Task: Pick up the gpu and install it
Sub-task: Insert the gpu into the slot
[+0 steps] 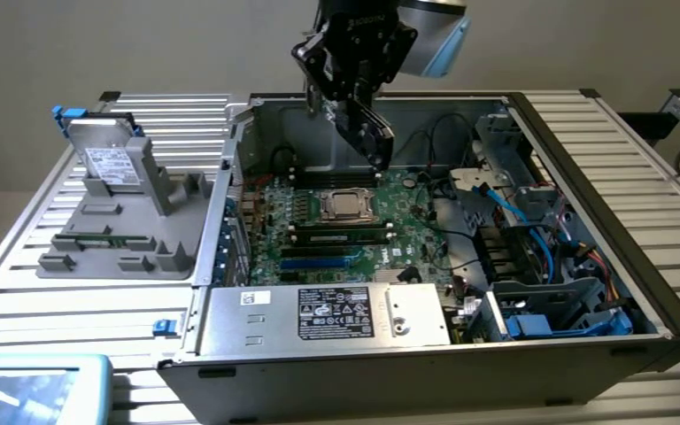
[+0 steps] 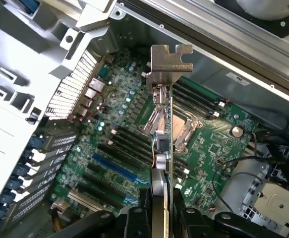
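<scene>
Gpu (image 2: 165,74) in end effector (image 2: 159,218) above motherboard (image 2: 114,124), cables (image 1: 520,212) beside

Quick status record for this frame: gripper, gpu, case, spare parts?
gripper: shut on the gpu, above the open case
gpu: held edge-on over the motherboard, silver bracket away from the gripper, not in a slot
case: lying open, side panel off
motherboard: in the case, long blue slot free
hard drive: upright in the gray stand, at the exterior view's left of the case
memory stick: on the gray stand
</scene>
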{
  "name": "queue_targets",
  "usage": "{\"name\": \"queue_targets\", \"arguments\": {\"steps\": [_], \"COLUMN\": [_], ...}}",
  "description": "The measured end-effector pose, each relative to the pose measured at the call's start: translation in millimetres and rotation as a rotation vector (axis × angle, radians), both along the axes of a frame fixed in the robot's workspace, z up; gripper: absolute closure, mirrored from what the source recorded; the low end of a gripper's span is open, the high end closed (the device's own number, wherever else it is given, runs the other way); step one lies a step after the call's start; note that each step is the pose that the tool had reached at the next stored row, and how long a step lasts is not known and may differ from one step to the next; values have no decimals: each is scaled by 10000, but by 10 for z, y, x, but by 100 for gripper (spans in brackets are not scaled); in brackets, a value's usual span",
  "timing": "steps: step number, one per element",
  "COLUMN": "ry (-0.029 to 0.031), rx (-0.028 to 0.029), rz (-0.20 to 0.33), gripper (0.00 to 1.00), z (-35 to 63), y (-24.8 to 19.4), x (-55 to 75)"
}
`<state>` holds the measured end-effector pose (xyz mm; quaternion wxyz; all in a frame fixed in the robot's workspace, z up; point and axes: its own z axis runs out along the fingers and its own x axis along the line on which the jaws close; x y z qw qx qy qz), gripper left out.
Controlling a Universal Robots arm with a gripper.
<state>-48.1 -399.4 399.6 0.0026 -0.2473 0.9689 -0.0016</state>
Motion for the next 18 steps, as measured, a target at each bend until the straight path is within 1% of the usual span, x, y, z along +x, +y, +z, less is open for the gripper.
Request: {"name": "queue_targets", "arguments": {"steps": [18], "ry": [-1], "rx": [6], "rz": [3280], "gripper": [72], "z": [-2], "y": [0], "x": [3]}}
